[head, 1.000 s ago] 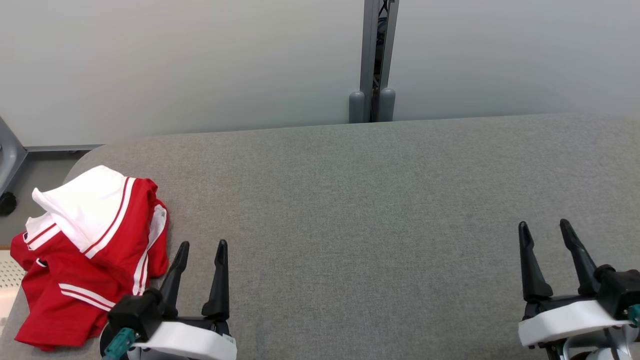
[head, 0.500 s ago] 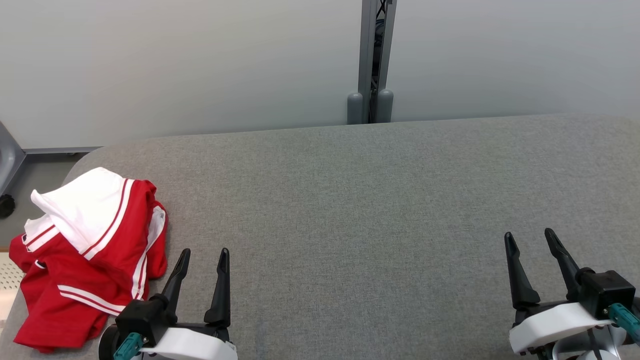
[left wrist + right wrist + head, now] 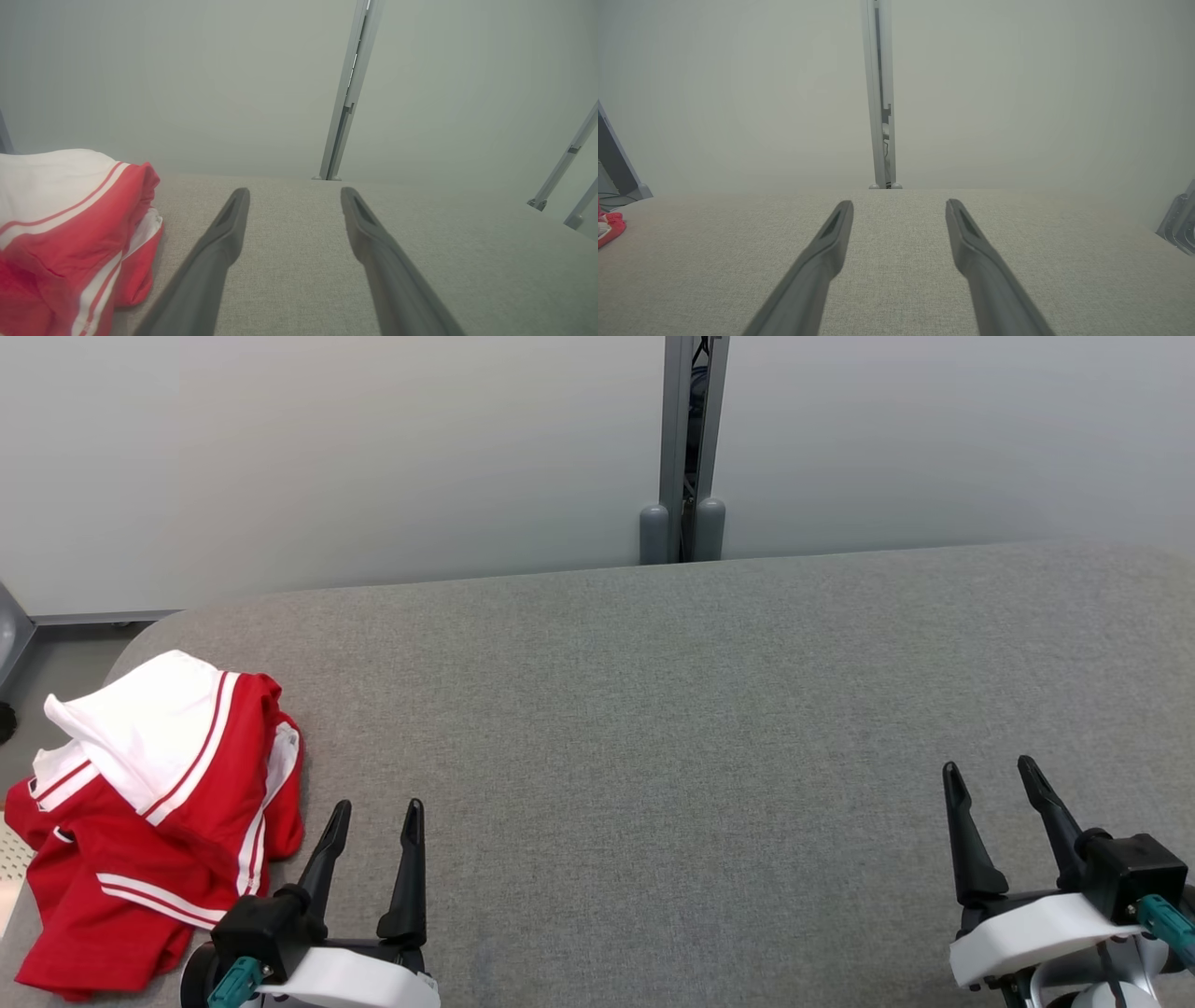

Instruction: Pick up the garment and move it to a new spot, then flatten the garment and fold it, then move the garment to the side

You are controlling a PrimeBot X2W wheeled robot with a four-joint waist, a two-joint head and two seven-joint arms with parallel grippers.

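garment (image 3: 149, 812): red with white panels and stripes, crumpled in a heap at 8 o'clock in head view. it sits on the left end of the grey fabric table (image 3: 653, 691). its 9 o'clock side is at or just past the table edge, can't tell which.

left gripper (image 3: 378, 805): 7 o'clock in head view, fingers apart with nothing between them, pointing to 12. it's just beside the garment, at the heap's 4 o'clock side. left wrist view shows bare table between the nearer finger (image 3: 219, 242) and the cloth, so no contact.

right gripper (image 3: 988, 765): 4 o'clock in head view, fingers apart and empty, pointing to 12 over bare table, well apart from the garment. in right wrist view just a red sliver of garment (image 3: 609, 226) shows at 9 o'clock.

grey post (image 3: 684, 448) at 12 o'clock behind the table's far edge, pale wall panels (image 3: 327, 457) on both sides of it.
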